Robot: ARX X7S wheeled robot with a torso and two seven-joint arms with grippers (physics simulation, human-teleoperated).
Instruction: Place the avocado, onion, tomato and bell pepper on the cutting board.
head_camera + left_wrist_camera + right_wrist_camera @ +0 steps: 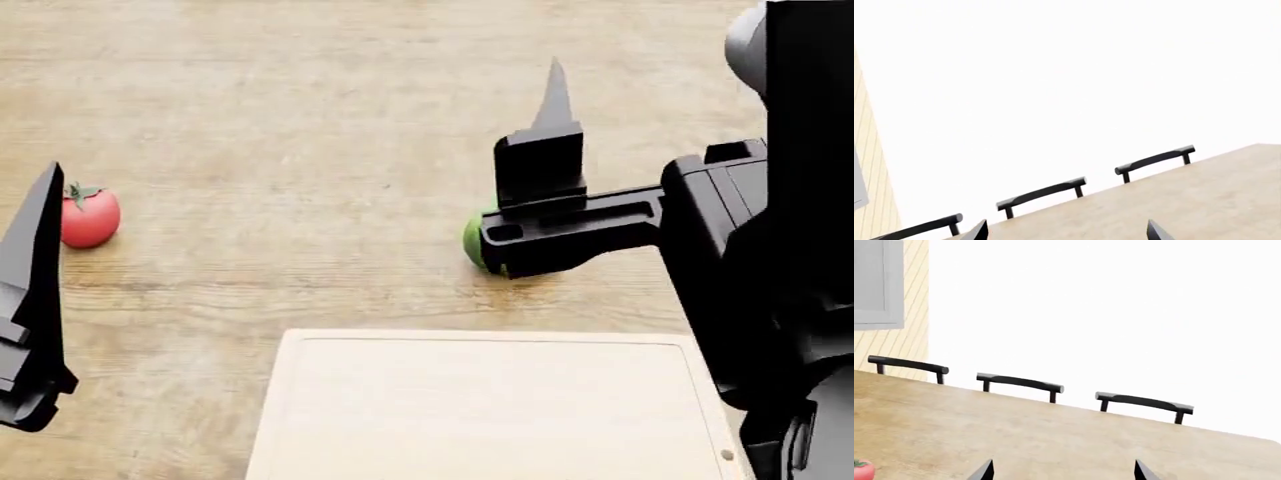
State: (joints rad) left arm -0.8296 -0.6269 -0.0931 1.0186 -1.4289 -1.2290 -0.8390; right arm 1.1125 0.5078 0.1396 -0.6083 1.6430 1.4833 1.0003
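Observation:
The red tomato (88, 217) with its green calyx sits on the wooden table at the left, and its edge also shows in the right wrist view as the tomato (861, 470). The pale cutting board (494, 405) lies bare at the near edge. A bright green rounded thing (473, 240) peeks out from behind my right arm; it is too hidden to tell avocado from bell pepper. The onion is out of view. My right gripper (1064, 471) hovers open above the table beyond the board. My left gripper (1066, 232) is open too, near the tomato, holding nothing.
Black chair backs (1019, 382) line the table's far edge (1074, 407) before a white wall. A striped yellow wall panel (913, 300) with a grey frame (877, 282) stands at one side. My right arm (747, 250) fills the head view's right side.

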